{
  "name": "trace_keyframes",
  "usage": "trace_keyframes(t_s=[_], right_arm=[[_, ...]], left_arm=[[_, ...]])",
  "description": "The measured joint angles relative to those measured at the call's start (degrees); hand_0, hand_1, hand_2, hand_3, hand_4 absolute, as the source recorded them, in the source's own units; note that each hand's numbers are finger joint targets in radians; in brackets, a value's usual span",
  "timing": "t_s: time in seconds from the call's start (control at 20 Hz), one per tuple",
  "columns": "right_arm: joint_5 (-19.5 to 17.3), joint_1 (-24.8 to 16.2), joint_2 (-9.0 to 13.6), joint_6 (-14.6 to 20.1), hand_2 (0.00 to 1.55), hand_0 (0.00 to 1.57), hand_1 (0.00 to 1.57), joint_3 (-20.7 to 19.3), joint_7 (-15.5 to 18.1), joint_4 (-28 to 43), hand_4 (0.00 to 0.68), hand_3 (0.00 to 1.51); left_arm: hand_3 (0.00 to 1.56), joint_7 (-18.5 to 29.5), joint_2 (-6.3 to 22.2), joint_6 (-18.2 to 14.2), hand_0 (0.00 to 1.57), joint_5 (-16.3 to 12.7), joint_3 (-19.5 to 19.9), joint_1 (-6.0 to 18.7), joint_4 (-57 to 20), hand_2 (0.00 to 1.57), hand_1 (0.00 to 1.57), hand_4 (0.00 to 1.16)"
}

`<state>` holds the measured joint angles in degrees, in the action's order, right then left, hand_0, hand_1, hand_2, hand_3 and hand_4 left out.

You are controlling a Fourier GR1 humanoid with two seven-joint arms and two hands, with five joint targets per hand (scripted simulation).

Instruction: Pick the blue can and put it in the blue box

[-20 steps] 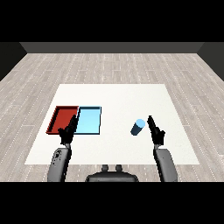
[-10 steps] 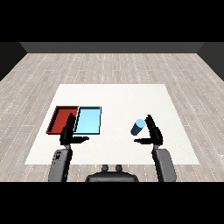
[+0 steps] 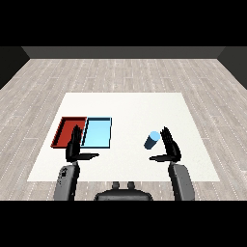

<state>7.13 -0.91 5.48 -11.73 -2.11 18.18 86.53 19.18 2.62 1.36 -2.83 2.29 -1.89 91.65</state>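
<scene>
- Two trays side by side at the table's (image 3: pixel 130 103) left: red tray (image 3: pixel 64 131) outermost, blue tray (image 3: pixel 98 132) next to it.
- Blue can (image 3: pixel 152 140) right of centre, well apart from the blue tray.
- Right hand (image 3: pixel 170 147) just beside the can, fingers straight, thumb spread, grasping nothing.
- Left hand (image 3: pixel 75 146) near the trays' front edge, fingers released.

Red tray (image 3: pixel 63 131) on white table (image 3: pixel 130 103), grey plank floor (image 3: pixel 125 72) around.

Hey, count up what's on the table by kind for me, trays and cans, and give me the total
Trays: 2, the red tray and the light blue tray
Cans: 1, the blue can
Total: 3
</scene>
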Motion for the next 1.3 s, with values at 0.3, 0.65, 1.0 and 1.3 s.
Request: trace_keyframes(t_s=[0.3,0.65,1.0,1.3], right_arm=[[-0.2,-0.6,-0.3,-0.9,0.0,0.0,0.0,-0.5,1.4,-0.1,0.0,0.0],[-0.1,-0.4,0.1,-1.2,0.0,0.0,0.0,-1.9,0.8,-0.7,0.0,0.0],[1.0,3.9,0.5,-0.9,0.0,0.0,0.0,-4.0,-1.1,-5.6,0.0,0.0],[1.4,8.0,0.6,-0.3,0.0,0.0,0.0,-5.8,-0.9,-13.6,0.0,0.0]], left_arm=[[0.0,1.5,-0.6,-0.8,0.0,1.1,-0.3,0.0,-0.6,0.0,0.0,0.0],[0.0,2.8,-0.2,-0.6,0.0,1.3,0.3,0.6,-2.3,0.0,0.0,0.0],[0.0,3.7,-0.9,-1.3,0.0,2.4,-0.7,0.2,-2.3,0.0,0.0,0.0],[0.0,3.3,-0.5,-0.5,0.0,1.3,-0.2,-0.8,-1.4,0.0,0.0,0.0]])
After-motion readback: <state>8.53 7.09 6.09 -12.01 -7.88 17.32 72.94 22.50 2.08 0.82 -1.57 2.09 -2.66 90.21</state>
